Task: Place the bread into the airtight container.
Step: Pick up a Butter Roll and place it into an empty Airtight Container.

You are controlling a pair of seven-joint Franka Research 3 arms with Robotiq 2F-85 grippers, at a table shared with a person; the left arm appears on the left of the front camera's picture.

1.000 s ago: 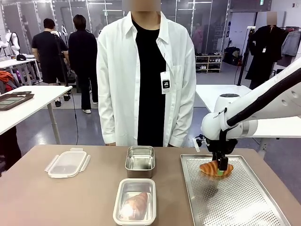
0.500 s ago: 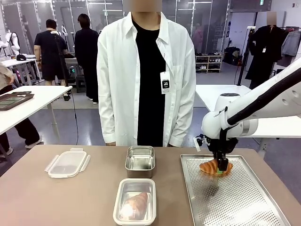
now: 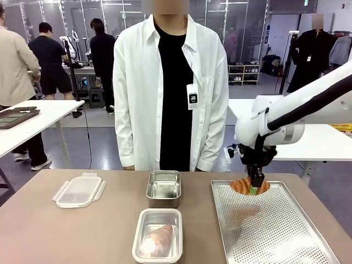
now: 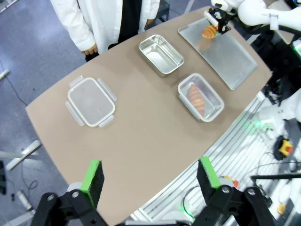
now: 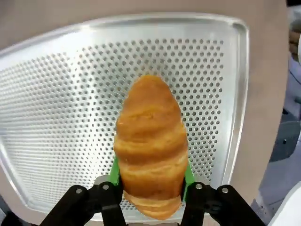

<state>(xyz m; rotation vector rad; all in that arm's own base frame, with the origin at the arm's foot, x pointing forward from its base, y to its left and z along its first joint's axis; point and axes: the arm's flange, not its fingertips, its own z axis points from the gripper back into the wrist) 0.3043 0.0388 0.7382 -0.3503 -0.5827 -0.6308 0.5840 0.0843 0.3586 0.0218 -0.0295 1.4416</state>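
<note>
My right gripper (image 3: 254,188) is shut on a golden croissant (image 3: 249,186) and holds it a little above the far end of the perforated metal tray (image 3: 275,231). In the right wrist view the croissant (image 5: 150,141) sits between the green pads (image 5: 114,170), with the tray (image 5: 56,103) below. An empty steel container (image 3: 164,187) stands at the table's middle. A second container (image 3: 158,235) nearer me holds another croissant (image 3: 158,237). My left gripper (image 4: 149,175) hangs open high above the table, with both containers (image 4: 161,54) in its view.
A clear plastic lid (image 3: 78,190) with clips lies at the table's left. A person in a white shirt (image 3: 170,88) stands at the far edge behind the empty container. Other people move about in the background at left.
My right gripper has risen with the croissant, lifting it off the tray's far end. The containers and the lid have not moved.
</note>
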